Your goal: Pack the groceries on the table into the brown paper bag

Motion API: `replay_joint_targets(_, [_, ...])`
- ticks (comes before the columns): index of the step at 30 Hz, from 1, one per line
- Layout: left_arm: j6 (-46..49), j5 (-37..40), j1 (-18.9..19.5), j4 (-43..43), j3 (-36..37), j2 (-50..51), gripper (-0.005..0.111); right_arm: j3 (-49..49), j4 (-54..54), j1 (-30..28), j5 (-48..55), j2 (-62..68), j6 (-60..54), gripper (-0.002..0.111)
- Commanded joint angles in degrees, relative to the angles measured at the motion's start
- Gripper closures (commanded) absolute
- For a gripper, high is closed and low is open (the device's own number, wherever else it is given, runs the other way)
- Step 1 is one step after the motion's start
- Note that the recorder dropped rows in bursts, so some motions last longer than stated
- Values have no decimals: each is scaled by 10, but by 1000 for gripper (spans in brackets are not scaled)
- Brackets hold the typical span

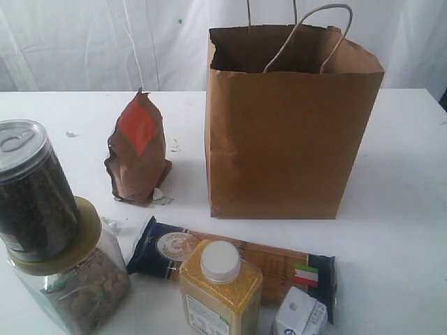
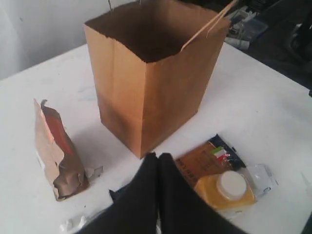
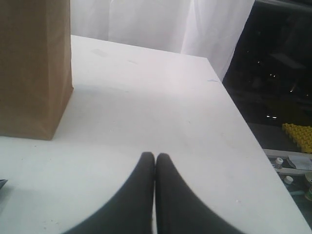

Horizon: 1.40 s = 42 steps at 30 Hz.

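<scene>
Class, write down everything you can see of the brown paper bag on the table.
The brown paper bag is plain kraft paper, tall and box-shaped, with creased side folds and a slightly uneven top edge. It stands upright with its mouth open. The inside is in shadow, so any contents cannot be told. Two thin twisted cord handles rise from the rim. It rests on the white table, and nothing else touches it.
</scene>
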Motion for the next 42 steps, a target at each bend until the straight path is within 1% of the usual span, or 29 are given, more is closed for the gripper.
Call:
replay_joint_targets(1, [18,-14,-4,30,21,1,97,-2,-1,-3,-8,-2,3,108])
replay_joint_targets(3, [45,-61,-4,37,38,12,81,-2,-1,-3,-8,-2,3,108])
replay_joint_targets(4, [60,-89,-4,37,49,19,70,-2,-1,-3,-8,-2,3,108])
replay_joint_targets(6, [69,-127,-4,25,65,31,43,-2,-1,-3,-8,-2,3,108])
replay_joint_targets(7, [67,-140,-4,2,69,36,24,-2,-1,-3,-8,-2,3,108])
replay_joint_targets(9, [67,-142,-4,-42,74,39,2,-2,-1,-3,-8,-2,3,108])
replay_joint_targets(11, [66,-142,-4,-77,75,39,2,-2,-1,-3,-8,-2,3,108])
replay_joint_targets(13, [66,-129,-4,-80,75,39,2,-2,-1,-3,-8,-2,3,108])
replay_joint_targets(16, [64,-90,-4,-69,75,38,2,-2,-1,-3,-8,-2,3,108])
replay_joint_targets(18, [32,-65,-4,-53,75,37,2,-2,-1,-3,-8,-2,3,108])
replay_joint_targets(20, [-21,-35,-4,-24,65,37,2,-2,-1,-3,-8,-2,6,108])
replay_joint_targets(22, [-74,-12,-4,31,42,37,2,-2,-1,-3,-8,-2,6,108])
replay_joint_targets(24, [-114,-8,-4,78,15,37,2,-2,-1,-3,-8,-2,6,108])
replay_joint_targets(26, [-130,-1,-4,102,-6,43,2,-2,-1,-3,-8,-2,6,108])
replay_joint_targets(28, [-135,17,-9,104,-18,51,2,-2,-1,-3,-8,-2,6,108])
replay_joint_targets(30, [-145,38,-28,120,-20,62,2,-2,-1,-3,-8,-2,6,108])
replay_joint_targets(31, [-155,50,-44,141,-20,69,2,-2,-1,-3,-8,-2,6,108])
replay_joint_targets(32, [-171,60,-61,174,-20,76,2,-2,-1,-3,-8,-2,6,108])
replay_joint_targets(33, [-202,70,-91,241,-20,86,2,-2,-1,-3,-8,-2,6,108])
replay_joint_targets(35, [-229,74,-136,300,-20,93,2,-2,-1,-3,-8,-2,6,108])
replay_joint_targets(37, [-229,71,-163,300,-20,97,2,-2,-1,-3,-8,-2,6,108])
replay_joint_targets(40, [-229,67,-176,307,-20,97,2,-2,-1,-3,-8,-2,6,108])
replay_joint_targets(42, [-229,68,-176,318,-20,97,2,-2,-1,-3,-8,-2,6,108])
